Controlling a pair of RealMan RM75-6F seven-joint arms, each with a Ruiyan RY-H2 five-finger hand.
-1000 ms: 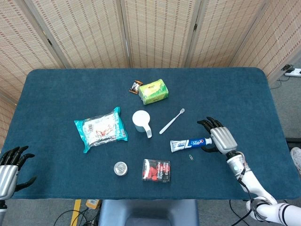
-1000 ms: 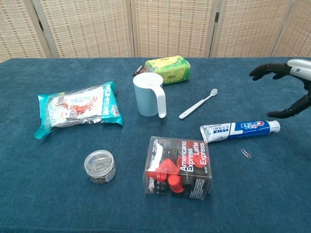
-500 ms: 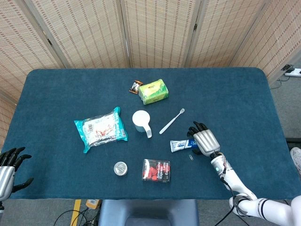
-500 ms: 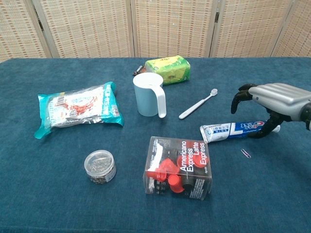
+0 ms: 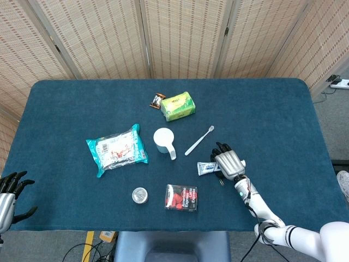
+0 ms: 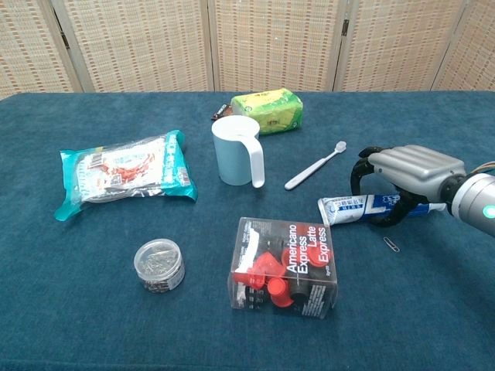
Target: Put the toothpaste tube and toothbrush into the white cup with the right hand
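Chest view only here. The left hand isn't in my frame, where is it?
Observer: Head view has the left hand low at the near left corner, over the edge of the blue cloth-covered table, fingers spread, holding nothing.
Operator: Anything inside the white handled cup? I only see its side.
Observer: From above, the white handled cup looks empty.
Operator: Dark thing behind the cup's rim?
Observer: A small brown wrapped packet, lying just left of the green packet and well apart from the cup.
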